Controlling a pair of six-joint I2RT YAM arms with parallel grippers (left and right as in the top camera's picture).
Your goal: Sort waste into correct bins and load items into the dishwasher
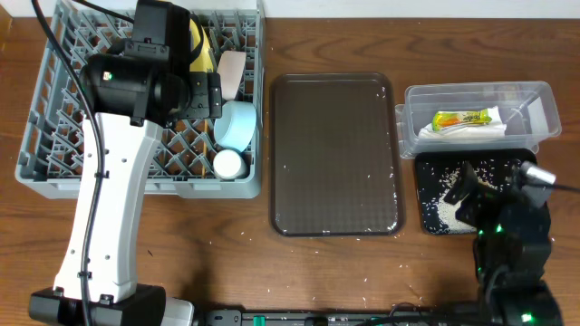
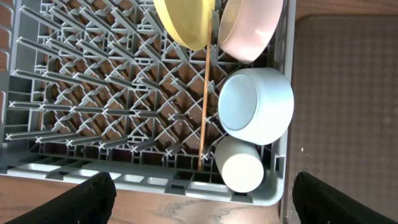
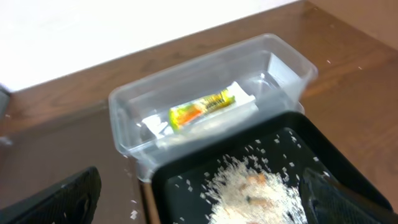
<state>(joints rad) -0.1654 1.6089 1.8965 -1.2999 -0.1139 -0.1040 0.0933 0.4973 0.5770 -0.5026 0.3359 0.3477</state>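
My left gripper [image 2: 202,208] hangs open above the right part of the grey dishwasher rack [image 2: 124,177], nothing between its fingers. In the rack's right side stand the yellow plate [image 2: 186,22], a pale bowl [image 2: 249,28], the light blue bowl [image 2: 255,106] and the white cup [image 2: 239,165], with the chopsticks [image 2: 204,106] lying beside them. My right gripper [image 3: 199,211] is open over the black tray [image 3: 186,180], which holds a heap of rice [image 3: 255,190]. Behind it the clear tub [image 3: 124,106] contains the green-and-yellow wrapper [image 3: 202,109] on a white napkin [image 3: 211,124].
A dark brown serving tray [image 1: 335,154] lies between the rack [image 1: 136,186] and the bins, with rice grains scattered on it. More grains dot the wooden table [image 1: 227,244] in front. The left arm [image 1: 109,208] reaches up over the rack.
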